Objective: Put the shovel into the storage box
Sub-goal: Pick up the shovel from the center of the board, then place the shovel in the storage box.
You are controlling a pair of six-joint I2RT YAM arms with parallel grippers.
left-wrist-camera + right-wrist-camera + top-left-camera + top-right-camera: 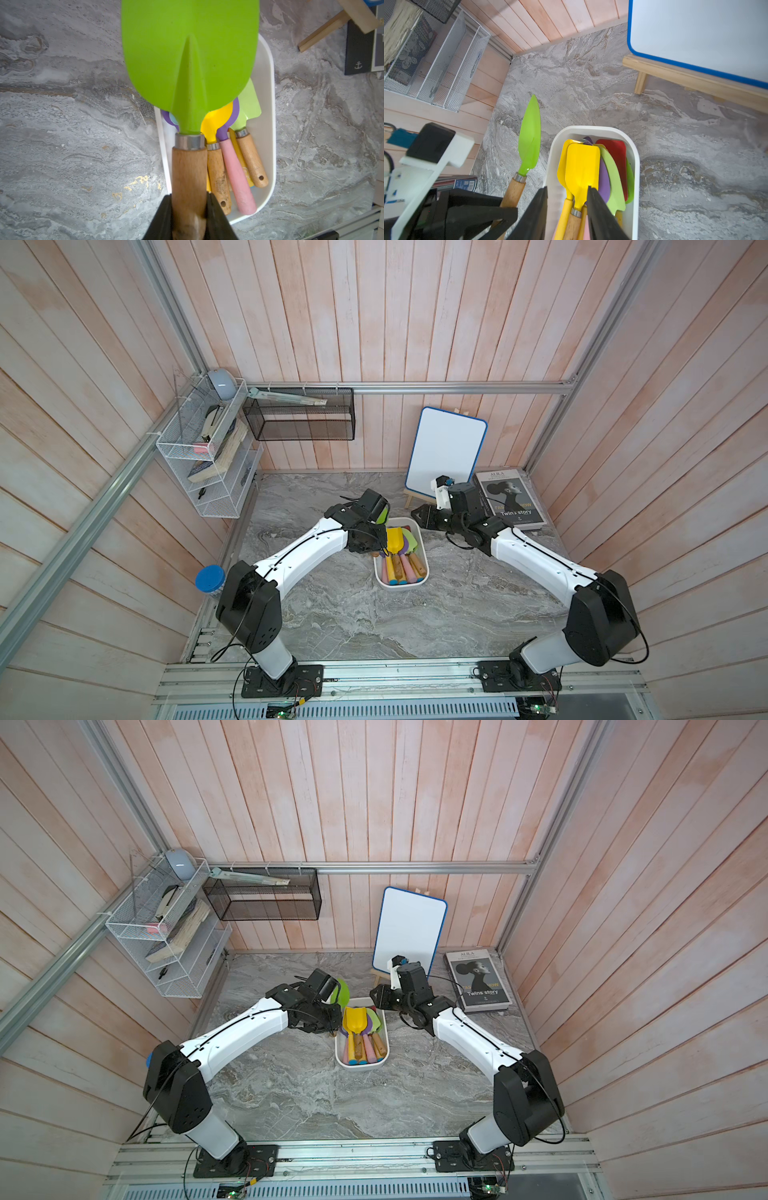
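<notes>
Located the green shovel outside the storage box, not yet in it. Found the left gripper clenched on the shovel's wooden handle, jaws pressed against both sides of the wood. Seen from the left wrist: green blade held above the box, overlapping one long wall and part of the contents. Seen from the right wrist: same green shovel just beside the storage box, outside its wall, over the marble table (blade nearly edge-on from that side). Confirmed in both top views: green blade showing past the left wrist at the far left corner of the box.

Found the right gripper released: jaws parted, clamped on nothing, hanging over the box with a yellow shovel visible in the gap between them. Unable to tell whether either finger touches the yellow blade.

Counted further shovels inside the box, laid lengthwise, blades toward the far end: a second yellow, a purple, a pale green, a red. Noted wooden and yellow handles, plus two pink handles.

Noted elsewhere in a top view: whiteboard propped on a wooden easel at the back of the table; magazine lying flat beside it; black mesh basket and white wire rack hung on the walls; blue-lidded jar at the table's left edge.
</notes>
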